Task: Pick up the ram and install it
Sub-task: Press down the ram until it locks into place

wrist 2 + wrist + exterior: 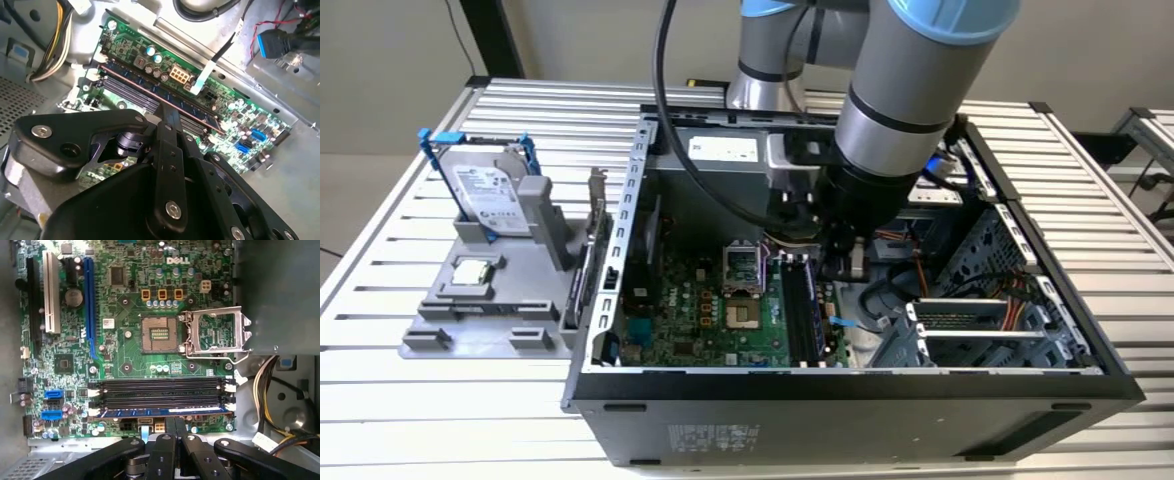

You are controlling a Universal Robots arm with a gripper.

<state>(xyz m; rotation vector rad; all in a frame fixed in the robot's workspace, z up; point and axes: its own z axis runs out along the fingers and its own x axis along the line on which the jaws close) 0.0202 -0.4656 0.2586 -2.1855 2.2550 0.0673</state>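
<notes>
Inside the open case point(854, 385), exterior view: gripper point(834, 258) lowered over the board's point(707, 310) slot bank, install step apparently in hand.

Second wrist view: fingers point(169, 117) pressed together edge-on above the ram point(165, 100), seemingly not touching it.

First wrist view: ram point(160, 411) lying lengthwise in the slot nearest the gripper point(175, 422), parallel to the empty slots point(160, 390); firm, even downward pressure seemingly called for, latches unclear.

Matt black plastic hand point(175, 427)

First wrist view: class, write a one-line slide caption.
Black gripper over the long blue ram stick sitting in the green motherboard's outermost memory slot.
</notes>
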